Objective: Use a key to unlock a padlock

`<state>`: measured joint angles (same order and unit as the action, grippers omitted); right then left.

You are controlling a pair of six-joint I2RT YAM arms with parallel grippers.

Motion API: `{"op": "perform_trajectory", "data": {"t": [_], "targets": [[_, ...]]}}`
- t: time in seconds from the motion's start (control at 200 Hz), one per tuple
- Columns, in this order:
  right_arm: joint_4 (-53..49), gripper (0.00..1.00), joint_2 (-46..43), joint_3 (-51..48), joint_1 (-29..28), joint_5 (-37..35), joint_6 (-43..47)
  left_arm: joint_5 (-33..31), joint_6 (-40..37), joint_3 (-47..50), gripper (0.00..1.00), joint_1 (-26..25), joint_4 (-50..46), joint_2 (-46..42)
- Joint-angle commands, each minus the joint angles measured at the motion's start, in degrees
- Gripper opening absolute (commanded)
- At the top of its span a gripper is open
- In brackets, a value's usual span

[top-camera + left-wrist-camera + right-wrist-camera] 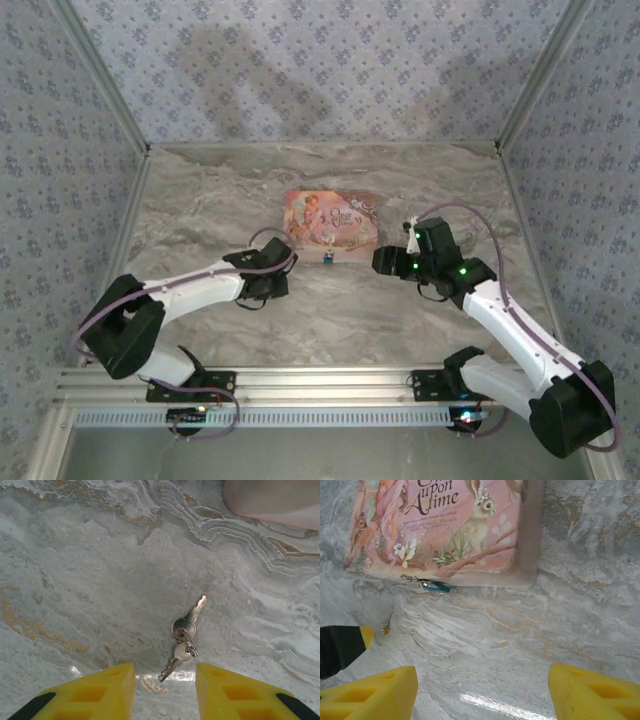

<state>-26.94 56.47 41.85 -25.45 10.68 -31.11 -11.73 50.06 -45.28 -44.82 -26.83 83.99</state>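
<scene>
Marble-veined grey worktop [75, 580] lay under the downward-tilted left pincer [164, 692], its yellow tips spread, pinching nothing. The key [186, 629], silvery and ringed with a second one, lay at the mouth of the gap. Further right, the small blue padlock [434, 585] lay against the near edge of a flat pink box [445, 525] reading "upon A time". The right pincer [482, 692] hovered nearby, spread wide.

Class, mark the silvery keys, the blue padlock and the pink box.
Small silvery metal keys on ring [184, 629]: left wrist view, upper key's head.
Tiny blue padlock, silvery loop [438, 586]: right wrist view, blue body.
Flat pink printed box [445, 530]: right wrist view, printed lid.
</scene>
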Motion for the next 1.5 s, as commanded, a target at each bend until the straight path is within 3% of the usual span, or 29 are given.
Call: {"op": "perform_trajectory", "data": {"t": [0.0,0.25,0.515,0.82,1.239,1.494], "targets": [[-2.19,0.71,-1.40,-1.16,-0.30,-1.70,-0.88,-1.62,0.93,-2.31,0.36,-0.57,0.11,2.12],[-2.84,0.71,-1.62,-2.14,-0.03,-1.27,-1.05,-1.26,0.02,-5.12,0.35,-0.56,0.51,6.87],[-2.79,0.71,-1.62,-2.64,0.16,-1.30,-1.05,-1.09,-0.31,-5.72,0.23,-0.58,1.25,10.90],[-3.41,0.70,-2.10,-3.22,0.81,-0.99,-1.31,0.68,-1.15,-4.71,0.00,-0.65,0.76,12.62],[-1.31,0.70,-5.49,-4.23,0.91,-0.98,-2.09,2.45,-3.82,-1.96,0.00,-0.98,-2.00,-2.73],[4.33,0.70,-9.74,-4.58,0.38,7.34,-1.99,9.91,-6.61,-1.15,0.00,-1.06,3.31,-16.00]]}}
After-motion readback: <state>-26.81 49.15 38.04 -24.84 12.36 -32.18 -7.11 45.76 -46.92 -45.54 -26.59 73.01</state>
